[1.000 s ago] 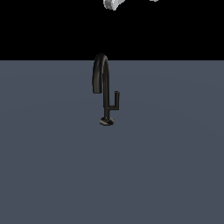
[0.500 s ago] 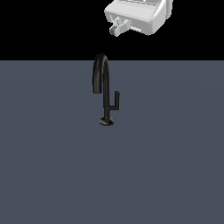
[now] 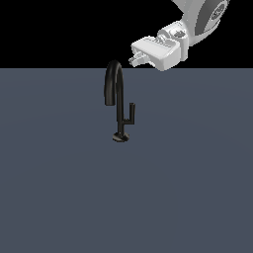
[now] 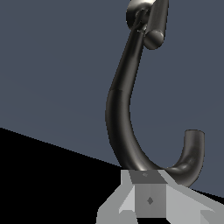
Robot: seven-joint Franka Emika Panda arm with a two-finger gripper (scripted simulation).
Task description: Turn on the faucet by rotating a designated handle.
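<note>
Faucet [image 3: 118, 101] stands upright on the grey counter [image 3: 197, 188], approx. center of the ext. view, round base flat on the surface, gooseneck spout arching toward ext. view's left. Handle [image 3: 129, 114] branches off the stem on ext. view's right, short L rod w/ tip pointing up. My tool [image 3: 133, 60] hangs above and to ext. view's right of the spout top, near but not touching, well apart from the handle. Wrist view: spout curve [image 4: 127, 127] right in front of my tool [image 4: 148, 199], handle [image 4: 155, 26] far behind. Can't tell if tool is open or closed, fingers too foreshortened.
</note>
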